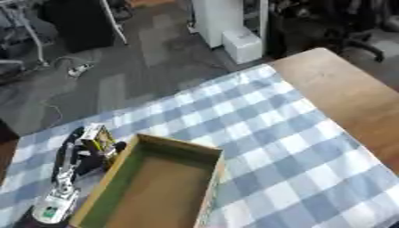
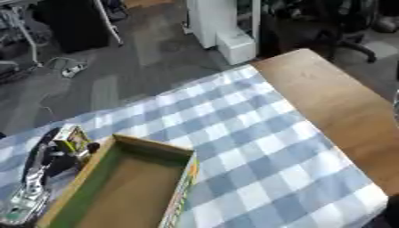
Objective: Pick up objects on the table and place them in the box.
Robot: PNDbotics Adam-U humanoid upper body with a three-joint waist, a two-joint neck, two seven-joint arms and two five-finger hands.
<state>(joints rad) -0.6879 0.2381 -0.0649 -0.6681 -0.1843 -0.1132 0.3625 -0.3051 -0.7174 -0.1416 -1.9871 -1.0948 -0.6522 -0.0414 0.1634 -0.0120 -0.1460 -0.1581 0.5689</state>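
Your left hand (image 1: 87, 153) has a small yellow-and-green packet (image 1: 98, 136) in its grasp, fingers curled round the packet's lower part, just outside the far left corner of the box (image 1: 209, 156). The packet stands roughly upright and sits beside the box wall, not over the opening; whether it touches the rim you cannot tell from here. The left arm (image 1: 61, 187) runs along the box's left side, close beside the wall, down to the lower left corner of the view.

The box is an open cardboard tray with green inner walls and a brown floor, lying askew with its near end cut off by the bottom edge of the view. Nothing shows inside it. Its far rim and right rim are unobstructed.

The box rests on a blue-and-white checked cloth (image 1: 273, 133) that covers most of the tabletop (image 1: 343, 93). To the right of the box you have a wide stretch of bare cloth, running to the bare wood strip along the tabletop's right edge. The cloth's far edge is near the packet and the hand, with grey floor (image 1: 140, 67) beyond it.

Your right hand shows only as a sliver at the right edge of the right eye's view.
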